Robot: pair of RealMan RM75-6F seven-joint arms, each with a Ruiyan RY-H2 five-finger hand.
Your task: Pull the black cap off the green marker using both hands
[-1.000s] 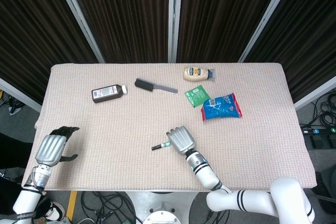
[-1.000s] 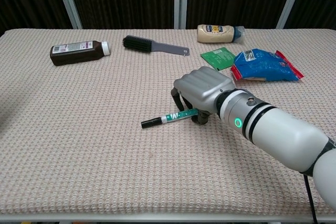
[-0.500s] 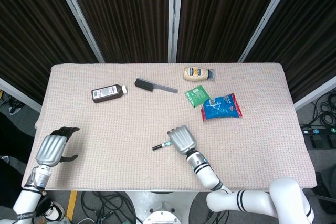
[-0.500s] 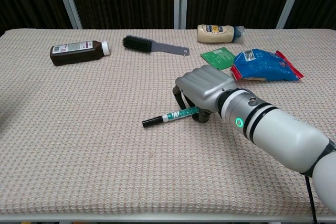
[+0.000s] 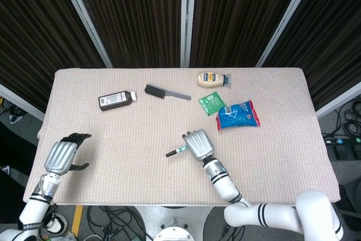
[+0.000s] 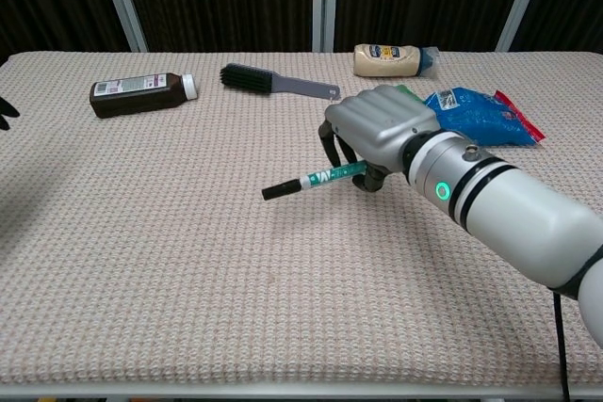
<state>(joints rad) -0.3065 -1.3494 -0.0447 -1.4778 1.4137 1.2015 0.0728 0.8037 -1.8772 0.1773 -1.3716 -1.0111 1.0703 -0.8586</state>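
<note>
Right hand (image 6: 377, 134) grasping marker (image 6: 325, 177), now lifted off table (image 6: 188, 261), cap (image 6: 280, 190) pointing left. Left hand (image 5: 63, 155) released, edging inward. Cap pull next.

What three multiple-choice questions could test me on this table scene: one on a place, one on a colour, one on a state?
1. Where does the hairbrush lie?
A. between the brown bottle and the mayonnaise bottle
B. under the blue packet
C. at the near edge

2. What colour is the marker's cap?
A. red
B. black
C. white

3. What is the green marker doing?
A. lying loose
B. held by the right hand
C. held by the left hand

Answers: 1 A, it sits between them in the far row. 2 B, the tip is black. 3 B, fingers wrap it, cap on.
</note>
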